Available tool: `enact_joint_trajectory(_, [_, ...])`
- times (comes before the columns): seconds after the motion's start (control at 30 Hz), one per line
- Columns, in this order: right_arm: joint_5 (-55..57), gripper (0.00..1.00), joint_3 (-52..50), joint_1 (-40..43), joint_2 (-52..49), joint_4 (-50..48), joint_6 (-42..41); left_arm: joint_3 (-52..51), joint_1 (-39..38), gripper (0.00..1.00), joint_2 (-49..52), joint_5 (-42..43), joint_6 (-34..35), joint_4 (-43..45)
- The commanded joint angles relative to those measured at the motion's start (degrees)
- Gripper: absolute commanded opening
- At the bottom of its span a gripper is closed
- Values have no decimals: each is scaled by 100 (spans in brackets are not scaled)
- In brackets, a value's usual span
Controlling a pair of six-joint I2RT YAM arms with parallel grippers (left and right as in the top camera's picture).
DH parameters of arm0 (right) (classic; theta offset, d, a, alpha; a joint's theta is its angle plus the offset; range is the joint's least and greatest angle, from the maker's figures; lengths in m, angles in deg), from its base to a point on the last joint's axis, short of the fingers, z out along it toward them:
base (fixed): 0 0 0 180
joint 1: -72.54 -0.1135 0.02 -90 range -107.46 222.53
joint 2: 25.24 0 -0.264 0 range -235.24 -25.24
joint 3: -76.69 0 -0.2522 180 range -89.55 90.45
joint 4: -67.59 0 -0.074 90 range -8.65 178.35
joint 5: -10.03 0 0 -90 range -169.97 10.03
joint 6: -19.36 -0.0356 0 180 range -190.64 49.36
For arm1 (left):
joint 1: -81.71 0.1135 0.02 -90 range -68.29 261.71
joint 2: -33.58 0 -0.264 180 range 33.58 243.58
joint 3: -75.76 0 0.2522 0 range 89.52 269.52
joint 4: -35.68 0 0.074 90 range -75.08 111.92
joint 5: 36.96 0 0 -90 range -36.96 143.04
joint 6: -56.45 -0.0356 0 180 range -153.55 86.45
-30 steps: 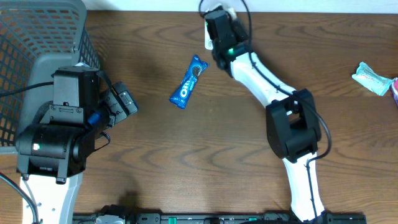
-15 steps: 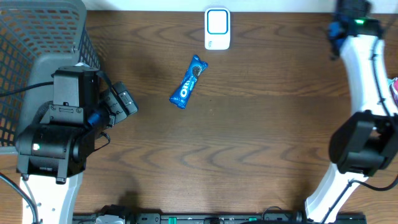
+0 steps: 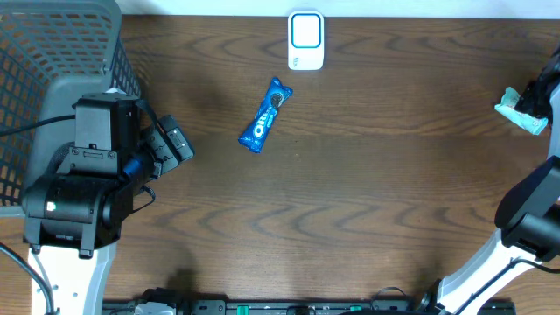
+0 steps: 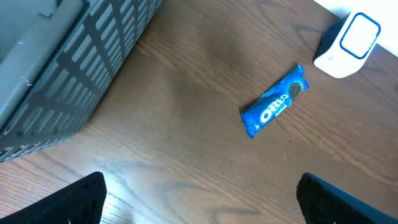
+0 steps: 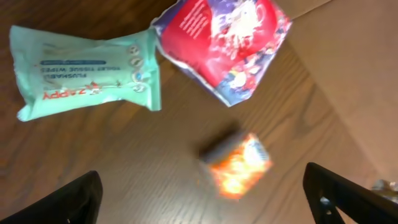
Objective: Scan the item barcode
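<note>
Moved since a second ago: my right gripper, from the scanner out to the table's right edge.

Left gripper: fingers spread, nothing held. Basket to its left. Blue biscuit pack ahead of it on the table, with the scanner just beyond, apart.

Right gripper: fingers spread, empty. Below it I see a green wipes pack touching a red pouch, and a blurred orange item.
</note>
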Motion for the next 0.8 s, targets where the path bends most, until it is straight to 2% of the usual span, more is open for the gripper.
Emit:
enact_joint_trajectory(0.0, [-879, 99, -44, -9, -26, -15, -96, 42, 26, 98, 11, -70, -15, -15])
enact_joint_trajectory(0.17, [-2184, 96, -46, -94, -31, 4, -98, 42, 26, 98, 11, -70, -13, -15])
enact_joint_trajectory(0.57, [-2771, 99, -46, -144, -31, 546, -98, 42, 26, 98, 11, -70, -13, -15])
enact_joint_trajectory(0.77, [-4861, 97, -61, -267, -31, 767, -17, 42, 26, 98, 11, -70, -13, -15])
